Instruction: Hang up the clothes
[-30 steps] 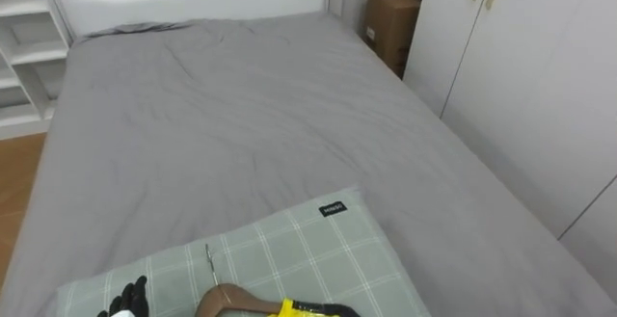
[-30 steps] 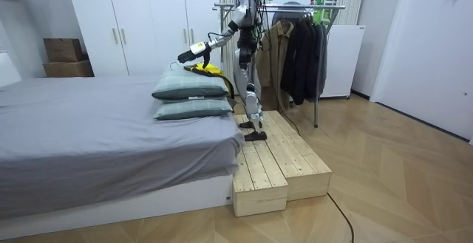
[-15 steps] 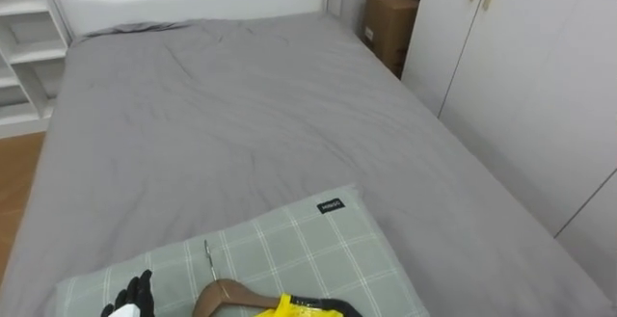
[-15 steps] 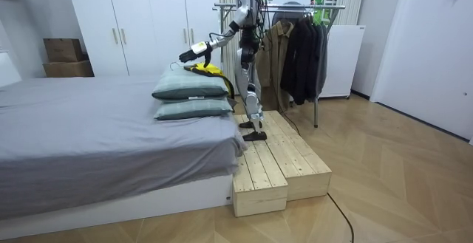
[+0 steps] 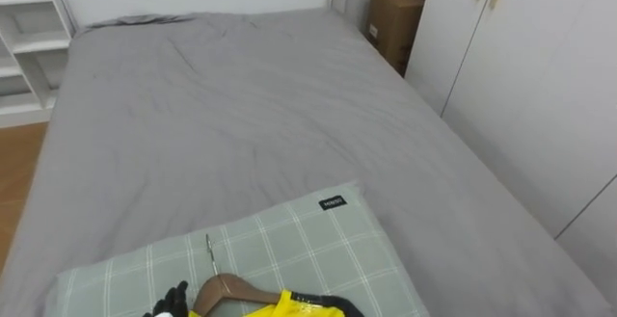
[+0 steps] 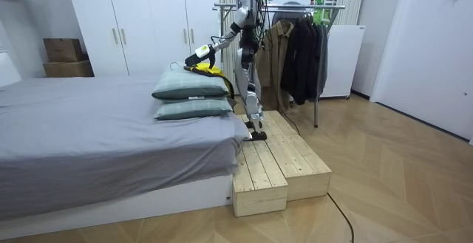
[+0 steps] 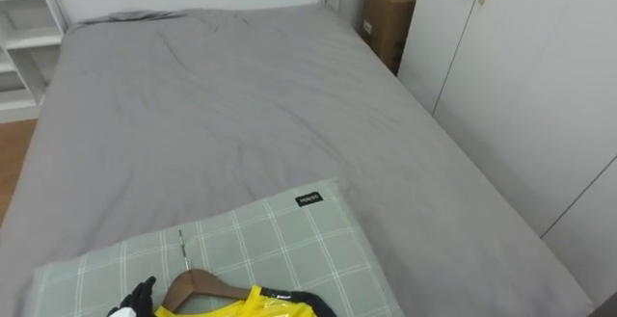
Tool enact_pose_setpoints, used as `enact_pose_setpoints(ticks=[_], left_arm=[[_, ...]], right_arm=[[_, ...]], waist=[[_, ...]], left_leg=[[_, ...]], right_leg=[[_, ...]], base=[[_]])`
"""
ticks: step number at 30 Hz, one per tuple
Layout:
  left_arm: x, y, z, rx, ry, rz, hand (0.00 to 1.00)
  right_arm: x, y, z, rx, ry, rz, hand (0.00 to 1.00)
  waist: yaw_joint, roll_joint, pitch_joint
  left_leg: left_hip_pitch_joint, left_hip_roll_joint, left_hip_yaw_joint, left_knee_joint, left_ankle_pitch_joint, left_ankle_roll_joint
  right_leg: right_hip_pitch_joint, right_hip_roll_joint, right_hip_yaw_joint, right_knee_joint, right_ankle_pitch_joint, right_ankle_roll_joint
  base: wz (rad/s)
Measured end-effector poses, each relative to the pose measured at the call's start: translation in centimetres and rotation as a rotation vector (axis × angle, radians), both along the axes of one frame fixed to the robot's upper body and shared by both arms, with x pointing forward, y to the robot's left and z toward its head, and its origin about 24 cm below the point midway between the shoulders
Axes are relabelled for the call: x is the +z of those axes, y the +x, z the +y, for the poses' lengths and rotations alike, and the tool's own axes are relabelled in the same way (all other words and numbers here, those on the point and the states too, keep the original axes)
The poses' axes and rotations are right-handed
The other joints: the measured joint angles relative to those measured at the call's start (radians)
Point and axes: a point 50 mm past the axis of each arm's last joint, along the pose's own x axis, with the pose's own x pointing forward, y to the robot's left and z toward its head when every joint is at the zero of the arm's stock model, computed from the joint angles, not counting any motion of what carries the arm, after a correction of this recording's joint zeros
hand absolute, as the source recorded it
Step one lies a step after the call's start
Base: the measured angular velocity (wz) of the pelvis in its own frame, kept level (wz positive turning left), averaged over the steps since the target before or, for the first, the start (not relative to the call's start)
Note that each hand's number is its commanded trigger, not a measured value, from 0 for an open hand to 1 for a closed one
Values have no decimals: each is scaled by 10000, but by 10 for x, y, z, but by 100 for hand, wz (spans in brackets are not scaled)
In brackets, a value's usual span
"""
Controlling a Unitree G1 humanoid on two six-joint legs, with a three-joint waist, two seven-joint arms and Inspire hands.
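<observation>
Pillow: carries wooden hanger and yellow garment.
Left hand: reaches in just beside hanger; fingers open.

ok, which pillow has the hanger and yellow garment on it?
The upper pillow of the stacked pair: the wooden hanger and yellow garment lie on it; the lower pillow sits underneath.

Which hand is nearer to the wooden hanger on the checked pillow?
Left. The left hand is just beside the left end of the wooden hanger, at the near edge of the checked pillow; whether they touch is unclear. I cannot tell where the right hand is.
</observation>
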Motion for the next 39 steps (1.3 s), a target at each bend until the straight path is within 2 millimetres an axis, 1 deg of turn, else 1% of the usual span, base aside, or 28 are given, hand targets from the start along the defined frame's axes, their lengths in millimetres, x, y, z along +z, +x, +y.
enact_pose_setpoints(ticks=[3, 10, 16, 19, 24, 34, 36, 39], left_arm=[[-3, -2, -2, -229, -34, 277, 0], [-12, -13, 0, -342, -15, 875, 0], [-13, -14, 1, -389, -51, 919, 0], [-14, -14, 1, -394, -53, 920, 0], [-15, -15, 4, -340, -34, 922, 0], [-17, -16, 9, -138, -36, 825, 0], [-17, -16, 9, 25, -102, 750, 0], [-17, -16, 10, 106, -86, 684, 0]], right_arm=[[0, 1, 1, 168, 51, -101, 0], [0, 2, 3, 366, 117, -180, 0], [0, 2, 3, 375, 170, -177, 0], [0, 2, 4, 409, 237, -171, 0], [-1, 1, 8, 389, 317, -126, 0], [-2, 1, 10, 361, 396, -96, 0], [-2, 1, 11, 389, 427, -84, 0], [-2, 1, 13, 385, 464, -65, 0]], waist=[[-1, -13, 16], [-10, -5, 24], [-12, -23, 25], [-12, -57, 12], [-9, -184, -28], [0, -282, -2], [13, -327, 5], [40, -398, -21]], left_leg=[[-78, -3, 6, 11, 0, 0], [-143, -1, 2, 21, 0, 0], [-153, -4, 2, 18, 0, 0], [-154, -6, 3, 19, 0, 0], [-144, -4, 6, 24, 1, -1], [-135, 6, 28, 29, 1, 0], [-161, 5, 27, 28, 1, -1], [-189, 5, 27, 25, 2, -1]], right_leg=[[-77, 1, 7, 10, 0, 0], [-125, 8, -1, 22, 1, 0], [-132, 6, -12, 18, 1, 0], [-132, 4, -12, 15, 1, 0], [-133, 11, 6, 36, 1, 0], [-140, 28, 36, 70, 10, -1], [-169, 26, 34, 72, 9, -2], [-191, 23, 31, 58, 9, -2]], base=[[0], [0], [0], [0], [0], [0], [0], [0]])
